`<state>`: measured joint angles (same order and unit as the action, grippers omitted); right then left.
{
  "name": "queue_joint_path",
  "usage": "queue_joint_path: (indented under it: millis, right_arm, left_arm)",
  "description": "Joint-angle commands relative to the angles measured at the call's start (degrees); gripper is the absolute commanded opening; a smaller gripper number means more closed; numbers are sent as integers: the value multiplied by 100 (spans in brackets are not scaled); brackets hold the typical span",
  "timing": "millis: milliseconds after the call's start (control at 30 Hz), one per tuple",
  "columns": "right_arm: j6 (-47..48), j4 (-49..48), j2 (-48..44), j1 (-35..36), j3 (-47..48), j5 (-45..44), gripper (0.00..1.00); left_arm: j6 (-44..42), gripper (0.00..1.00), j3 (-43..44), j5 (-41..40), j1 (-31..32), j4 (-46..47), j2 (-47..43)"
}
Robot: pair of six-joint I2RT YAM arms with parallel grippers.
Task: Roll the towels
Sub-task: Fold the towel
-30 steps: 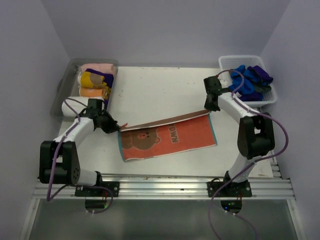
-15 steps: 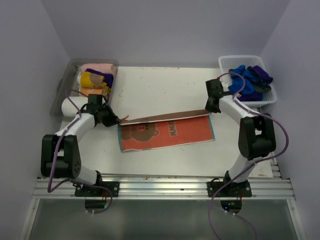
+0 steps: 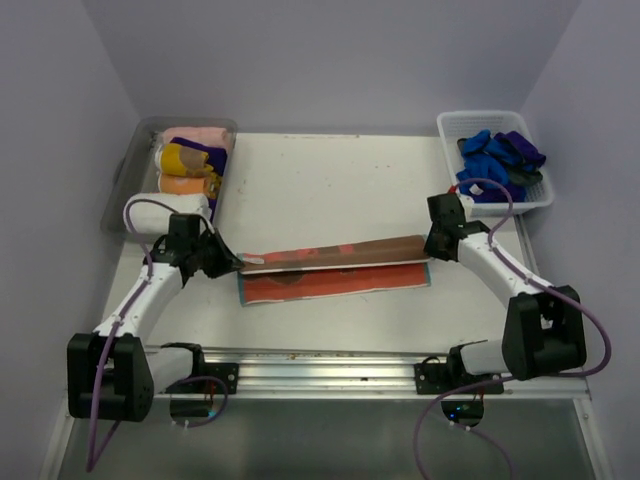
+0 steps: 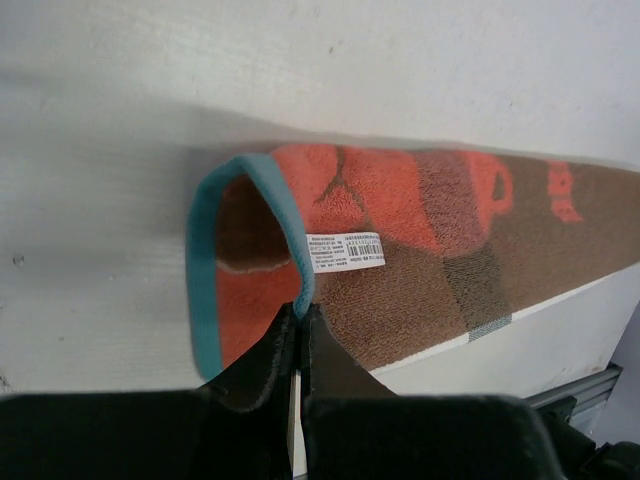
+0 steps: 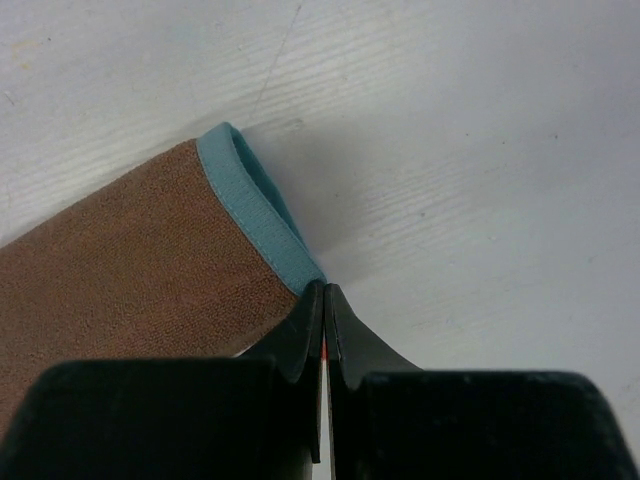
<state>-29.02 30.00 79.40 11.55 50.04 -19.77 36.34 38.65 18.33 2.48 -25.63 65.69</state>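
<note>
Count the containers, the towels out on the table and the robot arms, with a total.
Containers: 2, clear bin and white basket
Towels laid out: 1, orange towel
Robot arms: 2, left arm, right arm
Total: 5

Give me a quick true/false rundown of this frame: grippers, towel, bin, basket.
1. The left gripper and the right gripper are both shut on the towel. True.
2. The towel lies fully spread out. False: its held edge is folded over, with the brown back facing up.
3. The white basket holds blue cloths. True.
4. The clear bin is empty. False: it holds rolled towels.
5. A white label shows on the towel near the left gripper. True.
</note>
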Motion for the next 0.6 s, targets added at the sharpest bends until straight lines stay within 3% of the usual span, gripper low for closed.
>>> queue_joint_path:
  millis: [0, 567]
  right_arm:
    - [-96, 24, -214, -65, -249, -176, 0]
    - [-148, -55, -311, -83, -688, 228, 0]
  left_arm:
    - [-232, 0, -419, 4, 51, -136, -109]
    - [-4, 0, -912, -382, 341, -135, -390]
